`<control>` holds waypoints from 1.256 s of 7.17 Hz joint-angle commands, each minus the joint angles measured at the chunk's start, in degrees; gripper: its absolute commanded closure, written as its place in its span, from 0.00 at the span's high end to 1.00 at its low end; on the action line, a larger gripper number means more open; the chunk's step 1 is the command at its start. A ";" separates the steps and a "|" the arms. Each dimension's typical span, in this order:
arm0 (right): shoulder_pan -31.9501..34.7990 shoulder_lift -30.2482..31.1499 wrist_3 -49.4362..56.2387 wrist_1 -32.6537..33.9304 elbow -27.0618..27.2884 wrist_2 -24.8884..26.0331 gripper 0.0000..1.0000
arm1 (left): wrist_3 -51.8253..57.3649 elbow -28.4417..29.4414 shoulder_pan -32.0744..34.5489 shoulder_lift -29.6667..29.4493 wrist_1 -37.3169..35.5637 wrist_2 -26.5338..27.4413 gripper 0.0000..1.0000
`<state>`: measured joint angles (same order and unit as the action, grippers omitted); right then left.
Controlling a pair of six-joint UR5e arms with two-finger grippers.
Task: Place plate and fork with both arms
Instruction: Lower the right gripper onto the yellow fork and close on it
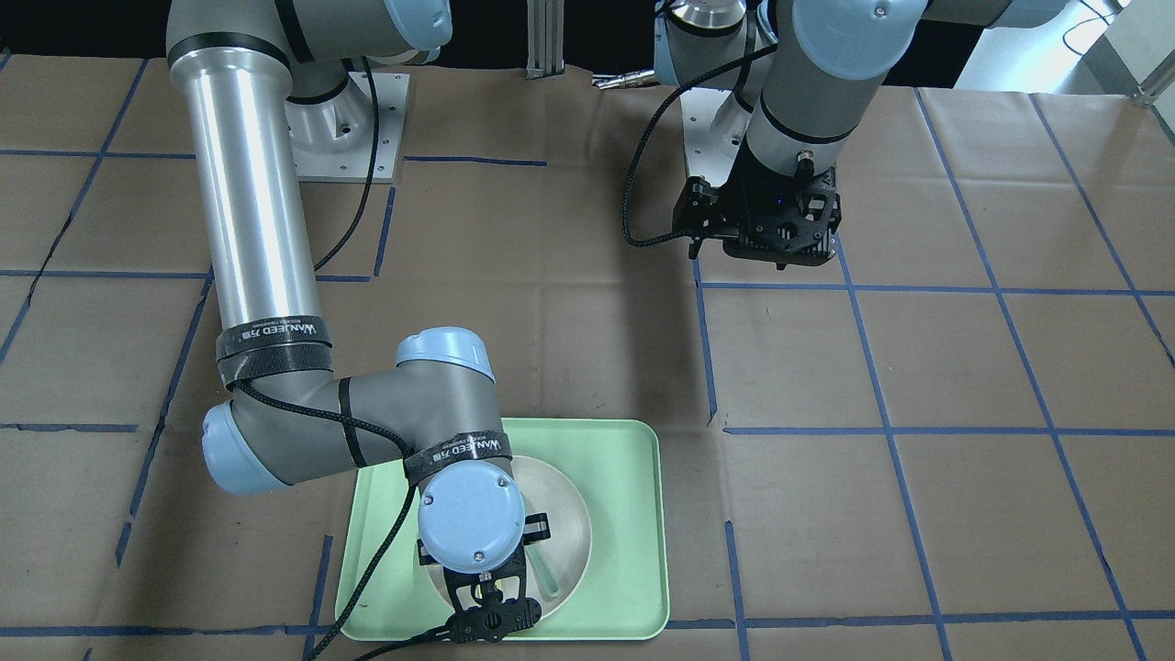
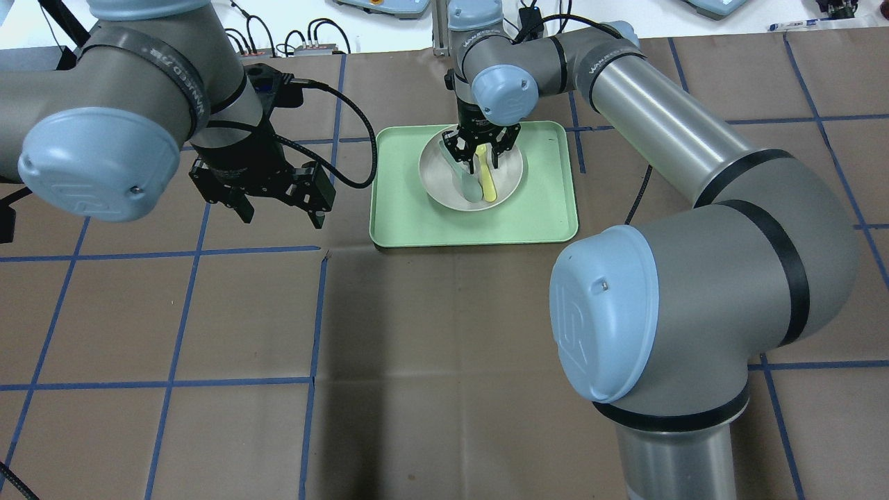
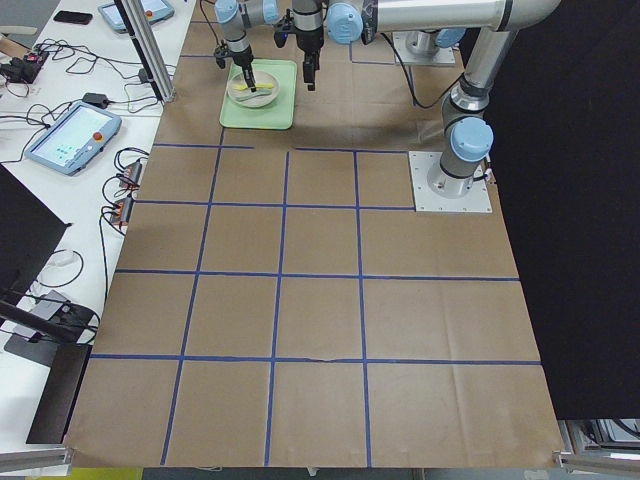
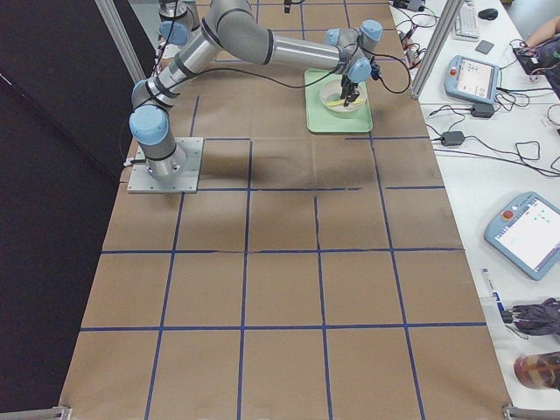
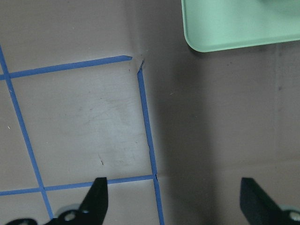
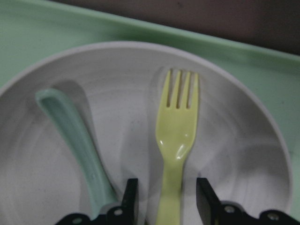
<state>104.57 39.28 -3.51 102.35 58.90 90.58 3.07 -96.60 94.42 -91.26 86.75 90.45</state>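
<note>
The off-white plate [image 2: 437,175] sits in the pale green tray [image 2: 542,208]. The pale yellow fork [image 6: 176,136] lies in the plate, tines pointing away from the wrist camera, and also shows in the overhead view [image 2: 488,182]. My right gripper [image 6: 168,202] is low over the plate and open, one finger on each side of the fork's handle with small gaps to it. It also shows in the overhead view [image 2: 479,149]. My left gripper [image 2: 281,214] is open and empty above bare table, beside the tray's left edge. In its wrist view [image 5: 173,201] only the tray's corner [image 5: 234,28] shows.
A grey-green spoon [image 6: 77,140] lies in the plate next to the fork, close to one finger of my right gripper. The table is covered in brown paper with blue tape lines [image 2: 316,312]. The right arm's elbow [image 2: 694,278] hangs over the near right of the table.
</note>
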 commanded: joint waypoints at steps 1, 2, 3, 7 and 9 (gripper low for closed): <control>0.02 -0.17 0.00 0.04 -0.10 0.13 0.43 | 0.01 0.53 0.06 0.03 0.00 0.08 1.00; 0.02 -0.17 -0.09 0.04 -0.01 0.21 0.43 | 0.09 1.75 0.06 -0.84 0.00 0.17 1.00; 0.02 -0.17 -0.09 0.04 -0.10 0.21 0.43 | 0.09 2.55 0.06 -1.29 0.09 0.17 1.00; 0.02 -0.35 -0.09 0.04 -0.10 0.21 0.30 | 0.09 2.56 0.06 -1.47 0.09 0.17 1.00; 0.02 -0.44 -0.09 -0.04 -0.19 -0.05 0.11 | 0.01 2.29 0.06 -1.38 0.09 0.17 1.00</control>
<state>104.58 38.90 -3.61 102.39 58.76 90.68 3.15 -94.18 94.48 -92.64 86.83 90.62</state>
